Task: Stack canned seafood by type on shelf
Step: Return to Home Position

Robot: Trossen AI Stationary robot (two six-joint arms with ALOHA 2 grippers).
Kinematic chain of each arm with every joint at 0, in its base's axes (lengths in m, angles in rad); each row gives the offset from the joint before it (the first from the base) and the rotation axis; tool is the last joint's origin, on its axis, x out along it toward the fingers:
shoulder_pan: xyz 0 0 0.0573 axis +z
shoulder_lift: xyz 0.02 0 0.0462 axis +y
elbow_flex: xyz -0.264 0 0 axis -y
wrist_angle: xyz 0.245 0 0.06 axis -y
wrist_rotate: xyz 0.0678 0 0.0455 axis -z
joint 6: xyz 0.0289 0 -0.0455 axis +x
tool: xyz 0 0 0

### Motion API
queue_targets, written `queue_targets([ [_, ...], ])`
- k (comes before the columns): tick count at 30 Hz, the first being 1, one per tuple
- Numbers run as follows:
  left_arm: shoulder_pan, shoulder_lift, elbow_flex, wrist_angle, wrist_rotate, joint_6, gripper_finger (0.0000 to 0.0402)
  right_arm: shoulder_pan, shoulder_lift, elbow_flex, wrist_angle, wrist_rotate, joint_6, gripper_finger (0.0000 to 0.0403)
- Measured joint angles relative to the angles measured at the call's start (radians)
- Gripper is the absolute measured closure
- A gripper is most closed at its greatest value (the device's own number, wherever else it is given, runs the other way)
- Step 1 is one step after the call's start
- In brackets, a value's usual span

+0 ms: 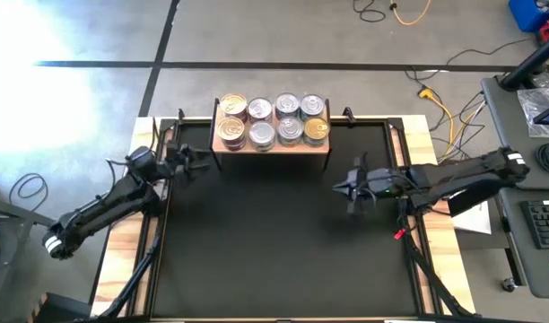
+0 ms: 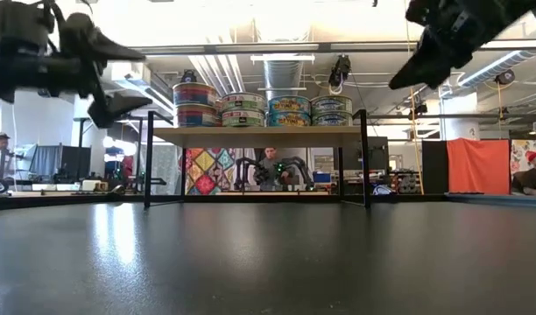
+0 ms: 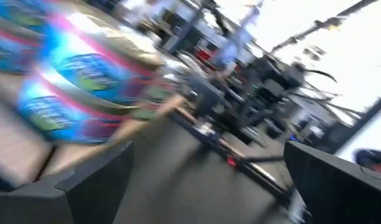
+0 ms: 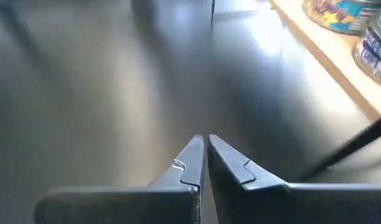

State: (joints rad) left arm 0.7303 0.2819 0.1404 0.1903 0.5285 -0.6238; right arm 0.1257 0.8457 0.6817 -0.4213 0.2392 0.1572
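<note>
The black table [image 1: 274, 260] carries the shelf [image 2: 259, 136] at its far edge, just past the tips of the left gripper [image 1: 201, 163]. That gripper's fingers [image 3: 340, 186] gape wide around nothing. The canned seafood [image 1: 274, 121] sits on the shelf in two-high stacks, close beside those fingertips. The right gripper [image 1: 339, 187] hangs over bare table, well apart from the shelf, its fingers [image 4: 189, 163] pressed together and empty.
</note>
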Motion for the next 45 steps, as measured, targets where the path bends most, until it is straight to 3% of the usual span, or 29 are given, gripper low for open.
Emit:
queue_targets([
  [3,-0.002,0.01,-0.077,0.135,-0.079,0.065,0.0006,0.001,-0.084,-0.155,0.267,0.012,0.08,0.039],
  [5,-0.002,0.01,-0.13,0.295,-0.128,0.176,0.0006,-0.002,-0.13,-0.269,0.526,-0.07,0.02,0.039],
  [7,-0.002,0.007,-0.121,0.323,-0.146,0.317,0.0006,-0.016,-0.169,-0.373,0.749,-0.153,-0.001,0.039],
  [11,-0.005,0.002,-0.116,0.371,-0.112,0.465,0.0006,-0.061,-0.304,-0.541,0.944,-0.238,0.087,0.039],
  [16,-0.009,-0.022,-0.13,0.357,-0.005,0.478,0.0006,-0.09,-0.588,-0.662,0.945,-0.258,0.163,0.039],
  [18,-0.025,-0.031,-0.13,0.358,0.045,0.458,0.0006,-0.09,-0.701,-0.666,0.823,-0.258,0.13,0.039],
  [21,-0.084,-0.05,-0.13,0.355,0.032,0.485,0.0006,-0.089,-0.836,-0.644,0.525,-0.287,0.176,0.039],
  [23,-0.14,-0.061,-0.13,0.349,-0.012,0.536,0.0006,-0.088,-0.843,-0.65,0.46,-0.286,0.216,0.039],
  [28,-0.285,-0.075,-0.13,0.165,-0.111,0.632,0.0006,-0.084,-0.826,-0.669,0.598,-0.301,0.114,0.039],
  [31,-0.341,-0.08,-0.13,0.14,-0.148,0.656,0.0006,-0.084,-0.829,-0.669,0.637,-0.3,0.067,0.039],
  [35,-0.357,-0.11,-0.13,0.202,-0.186,0.725,0.0006,-0.084,-0.845,-0.67,0.645,-0.3,0.02,0.039],
  [39,-0.356,-0.139,-0.13,0.141,-0.203,0.745,0.0006,-0.084,-0.84,-0.67,0.6,-0.3,-0.053,0.039],
  [45,-0.357,-0.128,-0.131,0.026,-0.164,0.692,0.0006,-0.084,-0.807,-0.67,0.494,-0.3,0.017,0.039],
])
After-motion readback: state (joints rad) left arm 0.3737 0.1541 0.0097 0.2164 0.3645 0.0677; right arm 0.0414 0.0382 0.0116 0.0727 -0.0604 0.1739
